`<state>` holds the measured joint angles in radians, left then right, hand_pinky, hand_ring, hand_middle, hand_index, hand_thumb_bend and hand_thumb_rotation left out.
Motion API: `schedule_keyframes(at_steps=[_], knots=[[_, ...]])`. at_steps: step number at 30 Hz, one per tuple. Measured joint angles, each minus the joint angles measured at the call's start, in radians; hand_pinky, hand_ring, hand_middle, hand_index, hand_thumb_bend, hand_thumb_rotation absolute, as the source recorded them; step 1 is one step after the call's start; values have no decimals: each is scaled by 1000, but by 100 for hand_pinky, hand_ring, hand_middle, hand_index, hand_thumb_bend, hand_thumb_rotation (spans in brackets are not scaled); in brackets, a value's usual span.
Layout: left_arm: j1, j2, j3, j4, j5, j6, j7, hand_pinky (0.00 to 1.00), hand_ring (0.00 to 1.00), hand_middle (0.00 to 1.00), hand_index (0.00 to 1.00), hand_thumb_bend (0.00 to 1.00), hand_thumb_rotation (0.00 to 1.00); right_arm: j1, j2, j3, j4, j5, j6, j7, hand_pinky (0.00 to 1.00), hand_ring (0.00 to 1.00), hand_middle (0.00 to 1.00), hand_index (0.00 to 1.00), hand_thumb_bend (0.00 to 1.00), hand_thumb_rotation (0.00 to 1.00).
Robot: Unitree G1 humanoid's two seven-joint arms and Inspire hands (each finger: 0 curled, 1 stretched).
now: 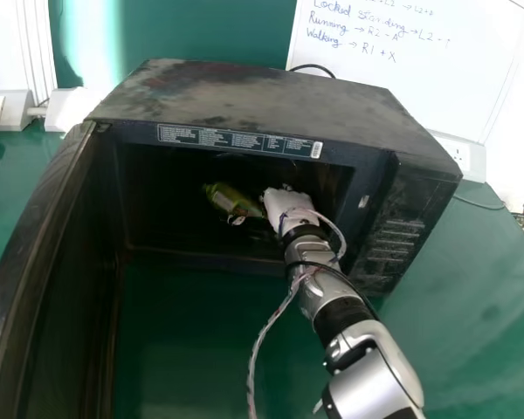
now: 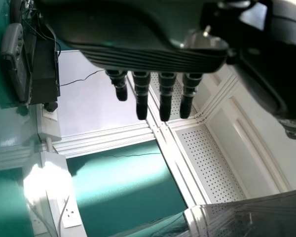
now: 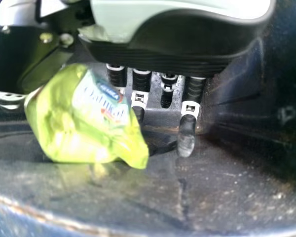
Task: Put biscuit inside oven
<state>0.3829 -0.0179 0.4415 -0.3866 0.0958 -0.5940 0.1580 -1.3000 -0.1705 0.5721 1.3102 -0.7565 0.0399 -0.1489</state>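
The black oven (image 1: 244,98) faces me with its door swung out to the left. My right hand (image 1: 286,202) is inside the cavity, close to the green biscuit packet (image 1: 230,201), which is on the hand's left. In the right wrist view my right hand (image 3: 189,96) has its fingers extended, not curled round anything. The biscuit packet (image 3: 84,118) lies beside the thumb, low over the oven floor (image 3: 212,197); whether the two touch is unclear. My left hand (image 2: 166,96), fingers straight, holds nothing in the left wrist view.
The open oven door (image 1: 35,262) stands along the left side. A whiteboard (image 1: 419,70) is behind the oven. White socket boxes (image 1: 461,155) and cables sit at the back of the green table (image 1: 454,288). A loose cable hangs from my right arm.
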Motion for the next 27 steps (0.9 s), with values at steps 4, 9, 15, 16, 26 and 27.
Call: schedule_keyframes(at_steps=[4,9,15,16,26,27], knots=[[1,-3,0,-3,0,0,0,96,92,94,95,100,100,0,0,2,-2,-1,1,4,33,46,55,61,98,27],[2,-5,0,-4,0,0,0,96,92,94,95,100,100,0,-1,23,-8,-17,16,14,34,49,58,61,99,32],[3,-4,0,-4,0,0,-2,97,92,94,95,99,100,10,-7,14,-41,0,38,31,35,51,58,60,98,32],[3,-4,0,-4,0,0,-2,97,92,94,95,99,100,15,-10,12,-49,1,38,30,35,50,57,60,98,32],[1,-5,0,-4,1,0,-2,96,92,94,95,100,100,110,-48,-2,-192,1,62,-11,28,40,52,59,98,32],[0,-5,0,-4,1,0,-2,95,91,94,94,100,100,120,-55,-2,-209,0,62,-11,28,40,50,55,97,32]])
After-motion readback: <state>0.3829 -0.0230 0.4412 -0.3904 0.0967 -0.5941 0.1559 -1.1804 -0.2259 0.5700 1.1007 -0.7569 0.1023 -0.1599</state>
